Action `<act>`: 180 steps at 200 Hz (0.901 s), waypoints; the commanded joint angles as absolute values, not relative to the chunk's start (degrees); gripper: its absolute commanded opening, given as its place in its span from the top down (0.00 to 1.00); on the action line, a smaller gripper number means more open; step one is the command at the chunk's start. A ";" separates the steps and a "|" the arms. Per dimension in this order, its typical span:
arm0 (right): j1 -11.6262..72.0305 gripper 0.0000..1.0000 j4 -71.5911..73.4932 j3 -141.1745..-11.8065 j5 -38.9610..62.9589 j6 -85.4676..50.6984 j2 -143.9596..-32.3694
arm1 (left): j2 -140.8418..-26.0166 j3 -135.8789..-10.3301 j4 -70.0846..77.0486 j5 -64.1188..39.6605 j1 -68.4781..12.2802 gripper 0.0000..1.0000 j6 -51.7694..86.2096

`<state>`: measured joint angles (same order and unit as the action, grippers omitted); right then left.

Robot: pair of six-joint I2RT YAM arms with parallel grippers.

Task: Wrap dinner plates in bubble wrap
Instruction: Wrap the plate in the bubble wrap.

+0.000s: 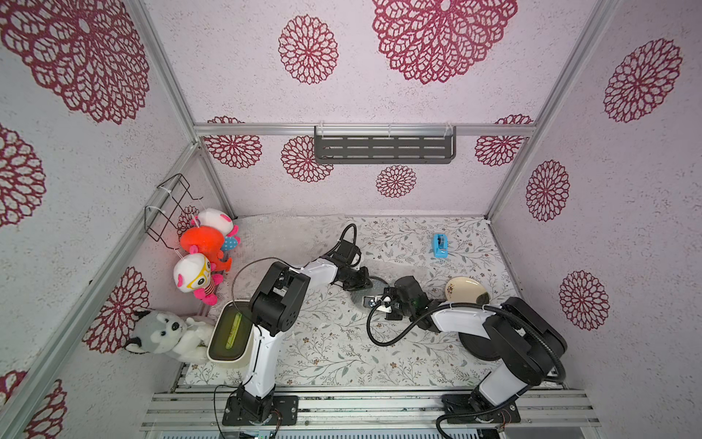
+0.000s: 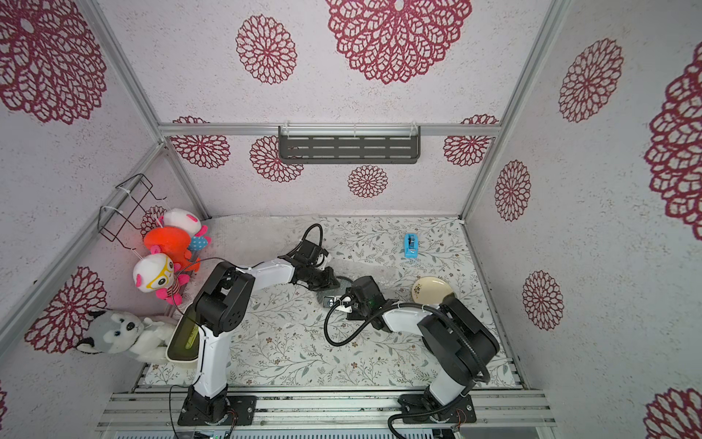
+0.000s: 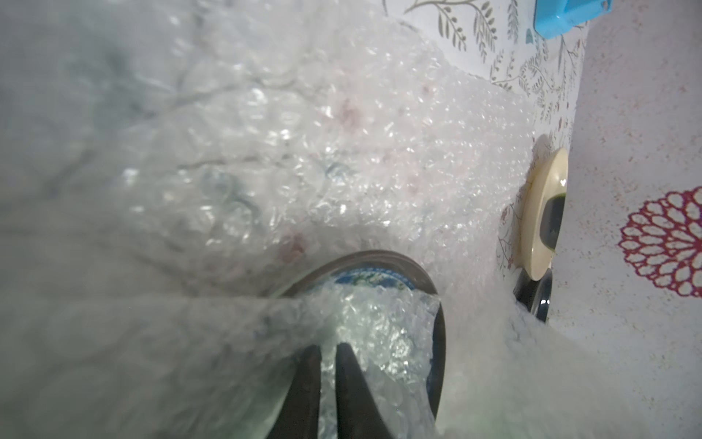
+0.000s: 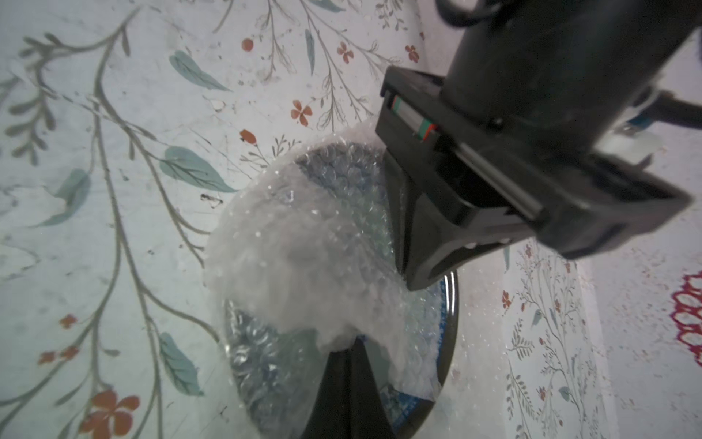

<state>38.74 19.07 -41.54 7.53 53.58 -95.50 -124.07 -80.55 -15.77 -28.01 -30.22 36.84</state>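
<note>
Position in both top views: my left gripper (image 1: 361,283) and right gripper (image 1: 371,302) stood close together over the round teal-blue plate with dark rim (image 1: 380,284), which lay on the floral-print tabletop (image 1: 323,349) beneath clear bubble wrap (image 1: 402,268). The cream round plate (image 1: 466,290) and black round plate (image 1: 473,347) sat to my right of it.

Left wrist view: my left fingers (image 3: 304,391) stood nearly together on folded wrap over the plate. I could not tell whether they pinched it.

Right wrist view: my right gripper (image 4: 349,349) was clenched on a raised fold of wrap above the plate.
</note>
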 commanded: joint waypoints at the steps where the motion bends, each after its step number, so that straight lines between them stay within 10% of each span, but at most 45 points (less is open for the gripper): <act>1: 35.35 1.00 20.51 -44.79 11.74 58.53 -98.33 | -127.75 -76.39 -20.86 -26.28 -30.57 0.80 32.61; 91: 31.48 1.00 25.22 -43.32 17.68 54.59 -99.56 | -119.15 -71.72 -11.06 -40.85 -26.13 0.29 26.26; 180: 29.18 1.00 18.43 -49.72 21.76 50.01 -100.77 | -118.79 -74.37 -13.79 -46.21 -26.31 0.22 15.43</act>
<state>29.93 20.29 -46.59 19.59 52.51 -100.68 -119.37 -73.19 -10.94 -44.49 -25.89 21.67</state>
